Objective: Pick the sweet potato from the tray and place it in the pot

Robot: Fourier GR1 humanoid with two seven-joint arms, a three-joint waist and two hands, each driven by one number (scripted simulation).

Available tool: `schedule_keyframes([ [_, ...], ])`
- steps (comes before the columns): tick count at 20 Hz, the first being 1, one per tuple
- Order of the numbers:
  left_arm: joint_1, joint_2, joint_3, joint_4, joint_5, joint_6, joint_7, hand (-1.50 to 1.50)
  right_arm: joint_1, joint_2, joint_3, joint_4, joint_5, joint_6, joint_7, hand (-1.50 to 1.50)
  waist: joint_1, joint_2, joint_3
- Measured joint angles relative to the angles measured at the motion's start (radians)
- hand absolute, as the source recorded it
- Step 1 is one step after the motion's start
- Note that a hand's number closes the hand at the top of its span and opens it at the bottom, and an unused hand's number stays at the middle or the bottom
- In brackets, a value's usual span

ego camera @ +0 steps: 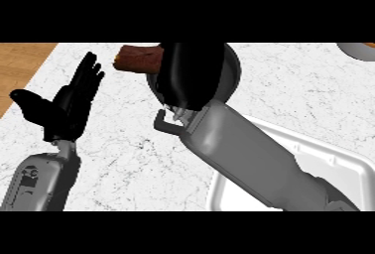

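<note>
Right hand (192, 74): curled round one end of the sweet potato (139, 58). The other end, red-brown and blunt, sticks out past the hand's left side. Hand and potato sit over the pot (234, 74), which shows only as a dark curved rim to the right of the hand, a sliver below its left side and a handle below the hand, next to the forearm.

Judgement: this is the carry-over stage, with the potato brought above the pot for release. The free end seems to hang over or just outside the pot's left rim, so it probably needs shifting right before letting go.

Tray (333, 161): white, behind the hand toward the robot, partly under the right forearm. No potato in the part that shows.

Left hand (66, 104): well off to the left of the working hand, fingers straight and upward, holding nothing. It rests there above the table (293, 84), out of the way.

Hard to make out:
- Black hand against dark pot, so single fingers and the pot's inside cannot be separated.
- How much of the potato is inside the grasp.
- How high the potato is above the rim.
- The tray's near corner, cut off.
- A grey curved thing (359, 49) far right of the hand, cut off and unidentified.
</note>
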Motion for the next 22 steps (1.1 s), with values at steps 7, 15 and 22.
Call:
schedule_keyframes([
  [7,0.001,-0.003,0.005,0.01,-0.005,0.005,-0.007,0.0,-0.064,-0.001,-0.015,0.119,-0.033,-0.084,0.019,1.5,-0.013,0.005,0.002],
  [15,0.013,0.009,0.026,0.01,-0.004,0.008,-0.012,0.0,-0.095,-0.001,-0.002,0.372,0.063,-0.146,0.021,1.5,-0.043,0.005,0.001],
  [22,0.001,0.009,0.034,0.007,-0.008,0.016,-0.014,0.0,-0.119,-0.002,0.001,0.566,0.06,-0.183,0.011,1.5,-0.051,0.009,0.003],
])
